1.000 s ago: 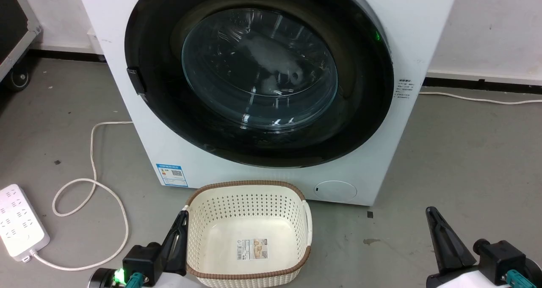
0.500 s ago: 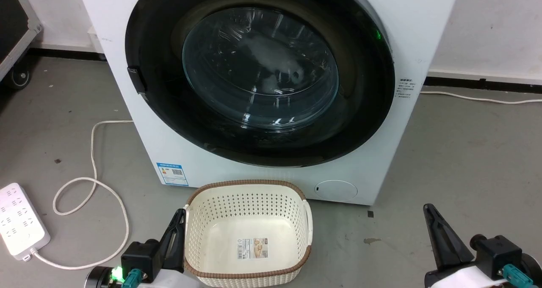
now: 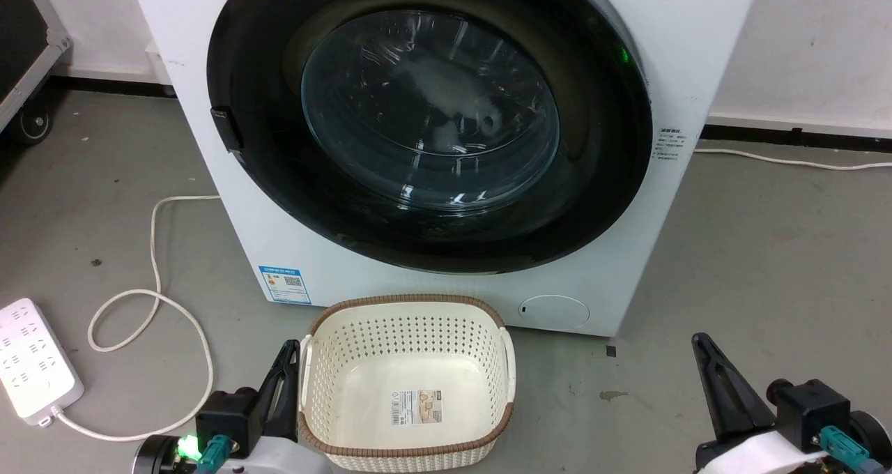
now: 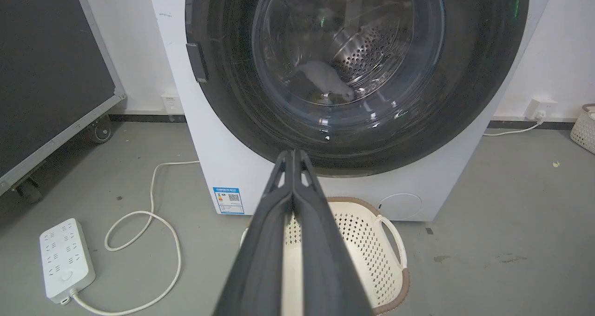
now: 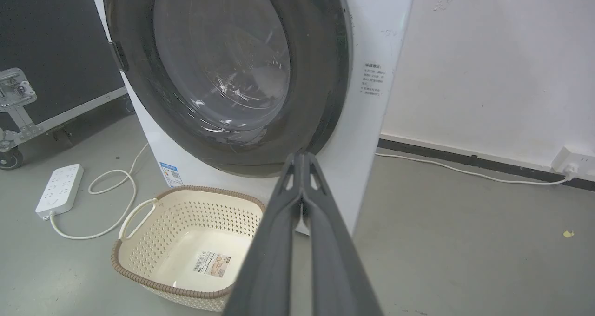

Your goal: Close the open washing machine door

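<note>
On the grey floor stands the big white washing machine [image 3: 390, 282], close in front of the robot. Its round washing machine door [image 3: 432, 111] sits on the front of the machine. The door's wide black rim lies flat against the white front, so the door looks shut. A small black catch [image 3: 226, 129] sits on the left side of the rim. Behind the clear glass is the steel drum [image 4: 372, 51] with its little holes. A pale lump [image 4: 325, 79] lies inside it, and I cannot tell what it is. A blue sticker [image 3: 284, 284] is low on the front, on the left.

Right in front of the machine sits a cream basket [image 3: 408, 298] with a brown edge. A paper label lies on its bottom.

The left gripper [image 3: 286, 362] is down low, just beside the left side of the basket. Its two dark fingers are pressed together with nothing between them. The right gripper [image 3: 700, 348] is low on the other side, well apart from the basket. Its fingers are pressed together too, and they hold nothing. Neither one touches the door.

Off to the left, a white power strip [image 3: 35, 362] lies on the floor with a looping white cord [image 3: 157, 300].
</note>
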### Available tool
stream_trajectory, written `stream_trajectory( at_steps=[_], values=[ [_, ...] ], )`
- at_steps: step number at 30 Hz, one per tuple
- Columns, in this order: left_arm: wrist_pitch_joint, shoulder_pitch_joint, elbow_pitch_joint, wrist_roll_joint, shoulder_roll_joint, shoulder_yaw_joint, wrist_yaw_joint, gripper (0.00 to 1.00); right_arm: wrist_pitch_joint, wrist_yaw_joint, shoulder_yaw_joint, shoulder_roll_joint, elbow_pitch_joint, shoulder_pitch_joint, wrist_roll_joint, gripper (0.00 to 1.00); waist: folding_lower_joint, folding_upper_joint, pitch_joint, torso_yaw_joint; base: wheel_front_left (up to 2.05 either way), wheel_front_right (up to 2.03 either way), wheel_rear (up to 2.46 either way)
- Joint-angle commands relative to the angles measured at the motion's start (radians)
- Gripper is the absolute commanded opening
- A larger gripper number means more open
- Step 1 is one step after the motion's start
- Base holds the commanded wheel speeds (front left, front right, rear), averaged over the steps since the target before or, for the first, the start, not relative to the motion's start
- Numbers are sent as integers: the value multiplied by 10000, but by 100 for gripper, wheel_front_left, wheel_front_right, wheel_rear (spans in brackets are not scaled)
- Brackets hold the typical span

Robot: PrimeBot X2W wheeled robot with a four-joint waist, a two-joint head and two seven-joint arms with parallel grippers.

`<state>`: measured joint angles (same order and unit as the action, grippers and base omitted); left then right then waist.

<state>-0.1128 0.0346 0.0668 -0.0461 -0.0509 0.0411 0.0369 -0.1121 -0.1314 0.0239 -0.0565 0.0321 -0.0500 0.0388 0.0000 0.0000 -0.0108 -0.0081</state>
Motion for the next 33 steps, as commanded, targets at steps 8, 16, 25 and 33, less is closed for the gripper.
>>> stream_trajectory(
  at_steps=[8, 16, 25, 33],
  values=[
    [243, -195, -180, 149, 2, -110, -114, 0, 231, 4, -63, 40, -114, 232, -114, 0, 0, 0, 20, 15, 0, 0, 0],
    [407, -223, -270, 207, 3, -165, -162, 0, 396, 5, -96, 44, -153, 281, -164, 0, 0, 0, 36, 27, 0, 0, 0],
    [590, -254, -371, 272, 4, -228, -214, 0, 580, 5, -132, 49, -195, 337, -221, 0, 0, 0, 55, 41, 0, 0, 0],
    [754, -282, -462, 329, 5, -284, -261, 0, 744, 6, -164, 53, -234, 387, -272, 0, 0, 0, 71, 53, 0, 0, 0]
  ],
)
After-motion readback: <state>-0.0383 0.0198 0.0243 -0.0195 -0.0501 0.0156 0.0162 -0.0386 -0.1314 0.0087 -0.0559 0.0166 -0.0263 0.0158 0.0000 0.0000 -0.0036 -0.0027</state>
